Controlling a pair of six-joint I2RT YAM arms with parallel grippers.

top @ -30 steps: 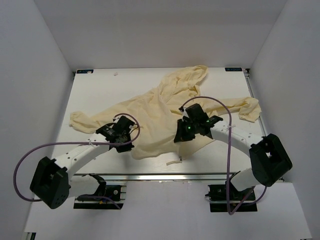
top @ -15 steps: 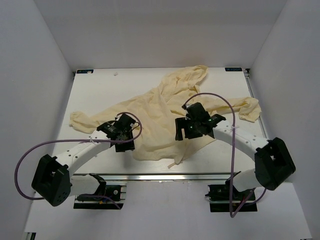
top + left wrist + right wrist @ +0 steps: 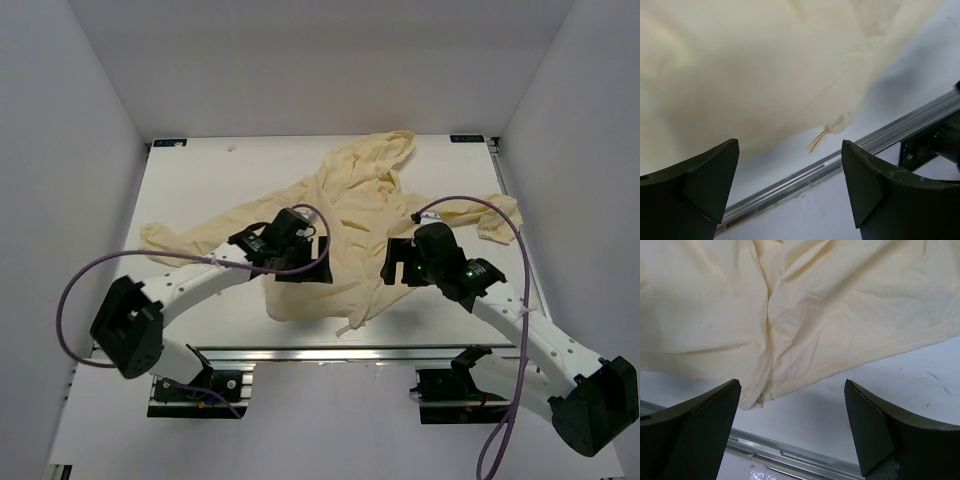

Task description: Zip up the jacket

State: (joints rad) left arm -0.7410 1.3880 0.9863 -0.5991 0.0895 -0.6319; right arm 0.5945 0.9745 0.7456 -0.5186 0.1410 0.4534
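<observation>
- Over the last second the left hand (image 3: pixel 297 268) has swung inward from the left edge of the pale yellow, thin fabric hooded jacket (image 3: pixel 340 215) to sit over its body. The right hand (image 3: pixel 400 272) has drawn back to the right, off the middle of the front.
- Both hands have their fingers apart with nothing between them. I judge that neither holds the cloth and that zipping has not begun.
- The jacket lies spread on the white table (image 3: pixel 200 180), with its hood at the far side, a sleeve out to each side and its hem toward the arms.
- In the right wrist view the bottom end of the zipper (image 3: pixel 766 375) lies at the hem beneath the hand, nearer its left finger than its right.
- In the left wrist view plain cloth and the hem edge lie beneath that hand; the zipper's bottom end sticks out from the hem there.
</observation>
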